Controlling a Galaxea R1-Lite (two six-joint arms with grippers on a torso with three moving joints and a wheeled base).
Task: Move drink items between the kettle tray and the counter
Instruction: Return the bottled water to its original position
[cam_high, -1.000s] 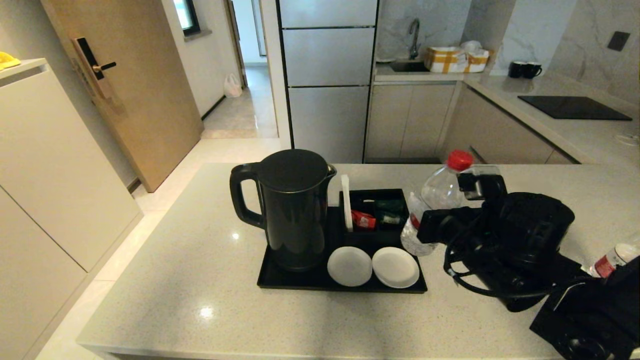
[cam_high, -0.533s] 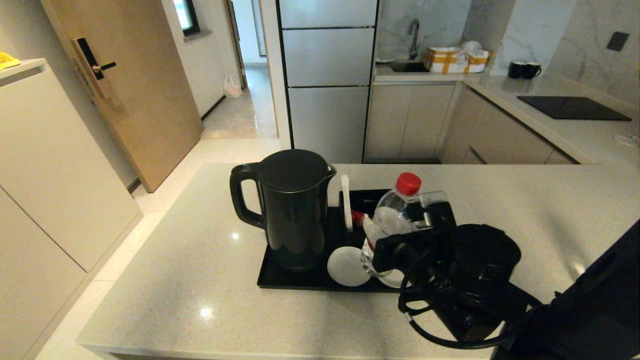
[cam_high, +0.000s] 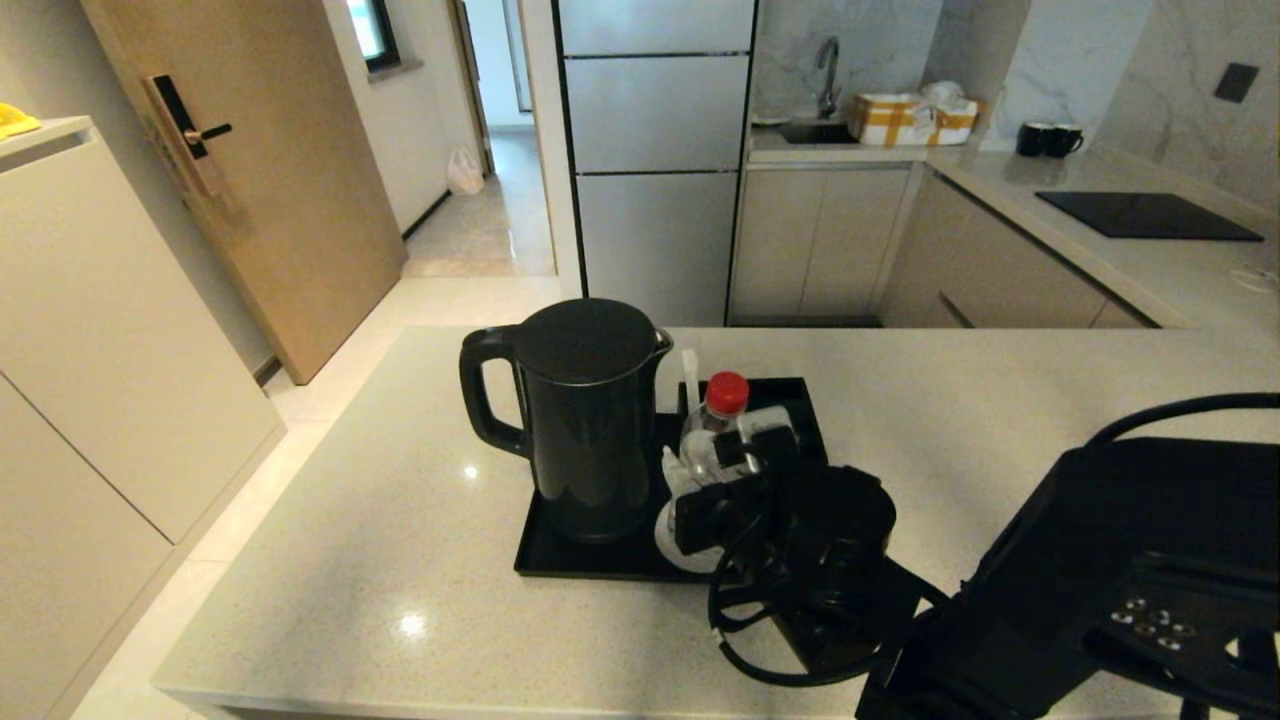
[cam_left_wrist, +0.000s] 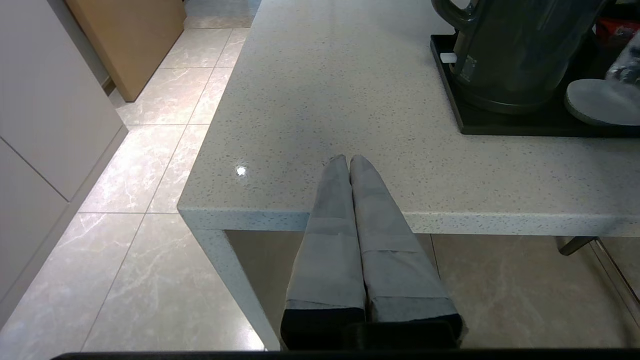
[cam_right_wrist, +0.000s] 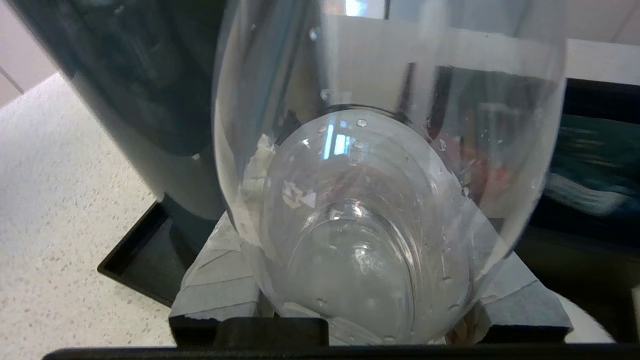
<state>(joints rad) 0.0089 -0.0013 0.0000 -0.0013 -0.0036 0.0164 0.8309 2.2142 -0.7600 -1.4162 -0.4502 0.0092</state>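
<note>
My right gripper is shut on a clear water bottle with a red cap. It holds the bottle over the black kettle tray, just right of the black kettle and above the left white coaster. In the right wrist view the bottle fills the space between the grey fingers. Whether its base touches the tray is hidden. The second bottle is out of view. My left gripper is shut and empty, parked at the front edge of the grey speckled counter.
The compartment box with sachets sits at the tray's back right, partly hidden by my right arm. The kettle stands very close to the held bottle. A hob and a sink worktop lie far behind.
My right arm has carried the bottle leftward from beside the tray's right edge to over the tray, next to the kettle, and lowered it. The left gripper has not moved.
</note>
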